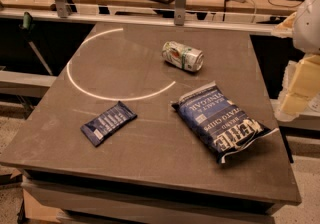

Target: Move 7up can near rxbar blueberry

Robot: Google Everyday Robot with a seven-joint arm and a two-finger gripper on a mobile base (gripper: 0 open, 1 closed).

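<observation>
Lying on its side, the 7up can [183,56] rests on the table [150,158] in the far half, a little right of the middle and closer to the far edge than to the near one. Its white-and-green label faces up, and one silver end points toward the right edge. The rxbar blueberry [108,123], a flat dark blue wrapper with white lines of text, lies well apart from the can, toward the near left corner and turned at a slant to the near edge. A large blue potato chip bag [220,122] lies between the middle of the table and the right edge, nearer the near right corner, its long side slanting. The can lies near the bag's far end without touching it. A pale arc of light [95,90] curves across the far left part of the table.

The gripper [298,90] hangs off the table, just beyond the right edge, about level with the chip bag's far end. It holds nothing, and whether it is spread or pressed together I cannot tell.
</observation>
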